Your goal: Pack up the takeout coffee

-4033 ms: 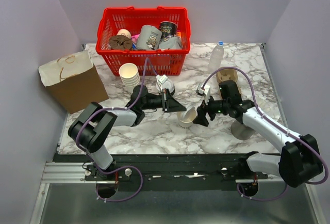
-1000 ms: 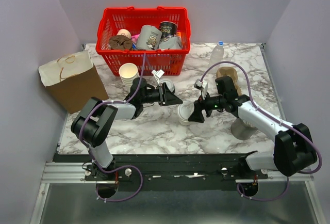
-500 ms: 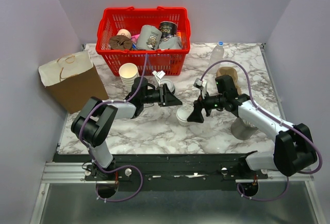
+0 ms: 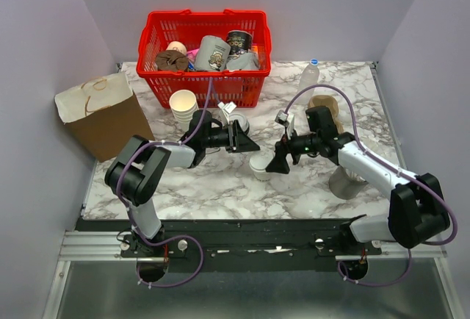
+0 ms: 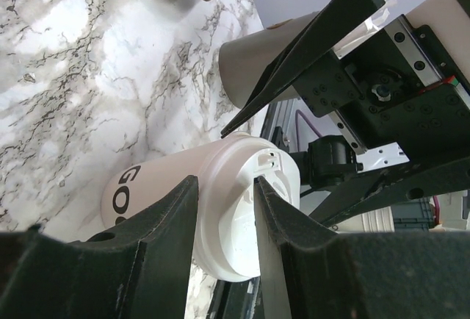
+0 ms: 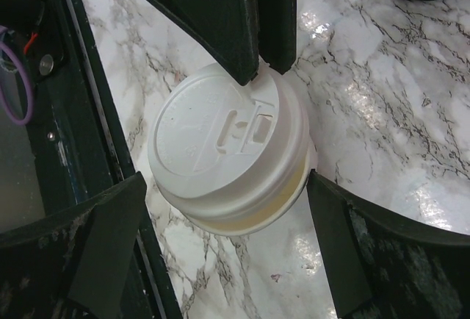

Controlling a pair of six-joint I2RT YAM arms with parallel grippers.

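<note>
The takeout coffee cup [image 4: 257, 166], cream-white with black lettering, stands upright mid-table under a white lid [image 6: 220, 142]. My right gripper [image 4: 277, 163] straddles it just under the lid, fingers spread wide and against its sides [image 6: 226, 179]. My left gripper [image 4: 246, 145] reaches in from the left and holds its part-open fingers at the lid's far rim. In the left wrist view its fingers [image 5: 225, 181] sit either side of the lid [image 5: 242, 223] on the cup [image 5: 147, 187]. Its fingertips also show in the right wrist view [image 6: 250, 76].
A red basket [image 4: 198, 87] with mugs stands at the back. A stack of paper cups [image 4: 183, 104] is in front of it. A cardboard box [image 4: 103, 117] is at the left. A water bottle [image 4: 308, 80], a brown carrier [image 4: 324, 104] and a grey cup [image 4: 341, 184] are at the right.
Four seconds ago the cup was tilted and open-mouthed in my right gripper; now it stands upright with the lid on. Over the last second it shifted slightly left; both grippers barely moved.
</note>
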